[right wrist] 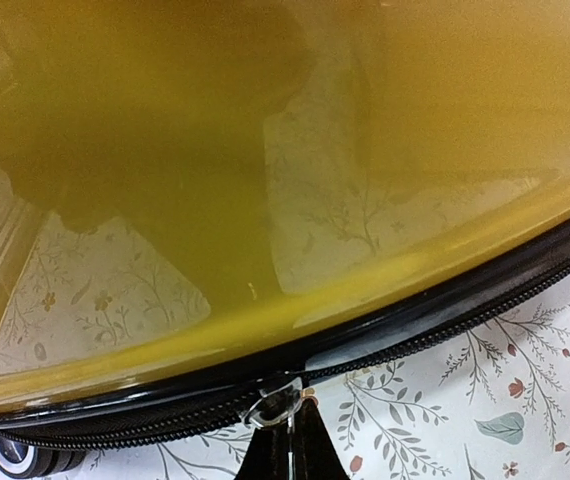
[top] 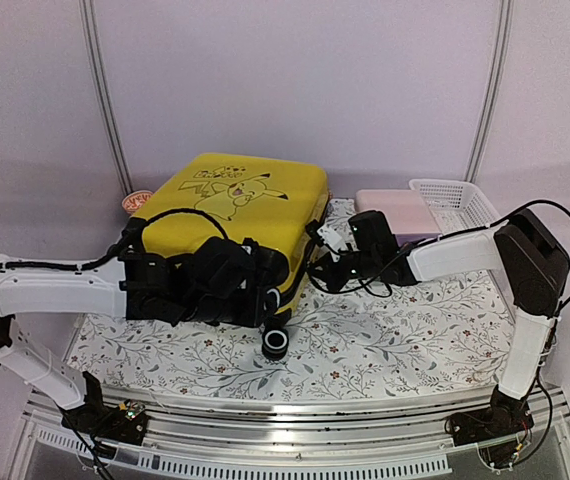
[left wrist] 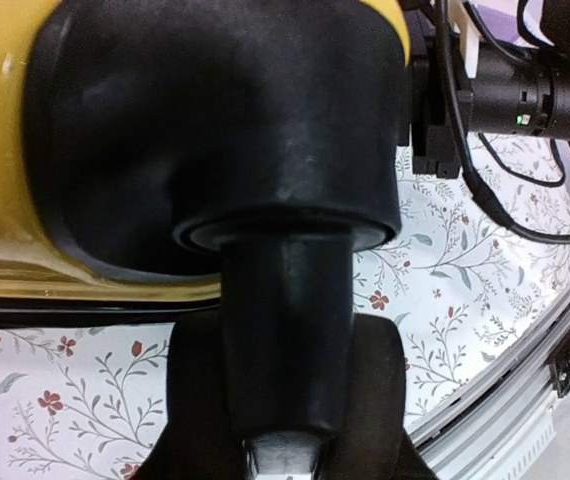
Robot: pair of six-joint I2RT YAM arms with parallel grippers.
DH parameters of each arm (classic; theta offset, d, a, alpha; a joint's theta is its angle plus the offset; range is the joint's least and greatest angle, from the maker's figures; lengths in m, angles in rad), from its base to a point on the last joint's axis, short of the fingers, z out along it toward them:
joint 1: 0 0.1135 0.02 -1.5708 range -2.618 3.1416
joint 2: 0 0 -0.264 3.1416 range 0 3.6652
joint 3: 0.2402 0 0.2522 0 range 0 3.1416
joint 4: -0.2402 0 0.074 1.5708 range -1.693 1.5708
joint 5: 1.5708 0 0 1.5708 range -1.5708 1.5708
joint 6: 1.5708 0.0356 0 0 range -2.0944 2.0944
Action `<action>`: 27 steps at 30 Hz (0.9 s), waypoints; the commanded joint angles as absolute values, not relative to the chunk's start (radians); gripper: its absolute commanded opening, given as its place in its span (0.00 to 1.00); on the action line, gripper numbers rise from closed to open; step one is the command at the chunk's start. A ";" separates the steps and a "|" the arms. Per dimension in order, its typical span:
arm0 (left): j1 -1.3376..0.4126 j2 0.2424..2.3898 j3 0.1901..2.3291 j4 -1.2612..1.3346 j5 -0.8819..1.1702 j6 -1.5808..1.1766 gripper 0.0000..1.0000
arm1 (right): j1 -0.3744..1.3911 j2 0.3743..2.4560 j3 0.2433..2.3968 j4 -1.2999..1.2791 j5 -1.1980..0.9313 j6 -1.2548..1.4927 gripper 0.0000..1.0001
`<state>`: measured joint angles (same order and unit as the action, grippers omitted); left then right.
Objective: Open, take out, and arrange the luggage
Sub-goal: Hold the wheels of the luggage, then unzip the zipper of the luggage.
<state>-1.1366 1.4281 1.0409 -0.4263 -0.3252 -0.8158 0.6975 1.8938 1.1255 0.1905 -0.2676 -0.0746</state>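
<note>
The left gripper's (left wrist: 285, 445) jaws are pressed against both sides of a black caster wheel (left wrist: 287, 330) at a near corner of the luggage (top: 235, 215). The right gripper's (right wrist: 287, 445) jaws are closed on the metal zipper pull (right wrist: 271, 405) on the black zipper along the case's right edge. The glossy yellow luggage lies flat and partly unzipped on the floral surface (top: 395, 330), between the two arms. A pink box (top: 393, 205) and a white basket (top: 457, 200) stand just to its right.
</note>
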 commanded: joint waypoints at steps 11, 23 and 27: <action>-1.132 1.338 1.020 -0.569 -0.207 -0.747 0.08 | 0.550 2.005 1.355 0.102 -0.279 -0.169 0.02; -1.141 0.887 0.836 -0.684 -0.194 -0.864 0.10 | 0.425 2.194 1.667 -0.057 -0.257 -0.205 0.02; -1.139 0.791 0.810 -0.742 -0.184 -0.881 0.11 | 0.418 2.254 1.771 -0.106 -0.203 -0.207 0.02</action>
<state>-1.1271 0.8936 0.8249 -0.6037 -0.2462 -0.8295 0.4892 2.1914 1.6669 -0.1074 -0.3519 -0.2005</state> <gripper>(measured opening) 0.440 0.026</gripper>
